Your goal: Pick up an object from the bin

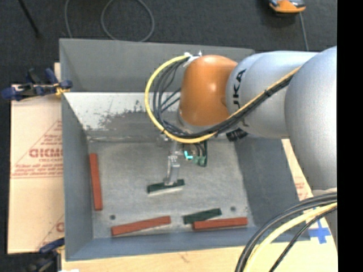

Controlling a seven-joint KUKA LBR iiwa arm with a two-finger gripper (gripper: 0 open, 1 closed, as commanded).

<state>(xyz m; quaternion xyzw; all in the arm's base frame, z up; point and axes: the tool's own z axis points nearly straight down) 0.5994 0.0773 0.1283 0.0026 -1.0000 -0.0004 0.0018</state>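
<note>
My gripper (171, 177) hangs below the orange wrist cover, near the middle of the bin floor. Its lower end comes down right at a short dark green flat stick (161, 188). That stick lies almost level, slightly tilted, in the centre of the bin. The gripper's tip meets the stick's right half, and I cannot make out whether the stick is gripped.
A red-brown stick (95, 181) lies along the left wall. Two more red-brown sticks (140, 225) (220, 224) lie along the front wall, with a second dark green stick (202, 215) just above the right one. The arm covers the bin's back right part.
</note>
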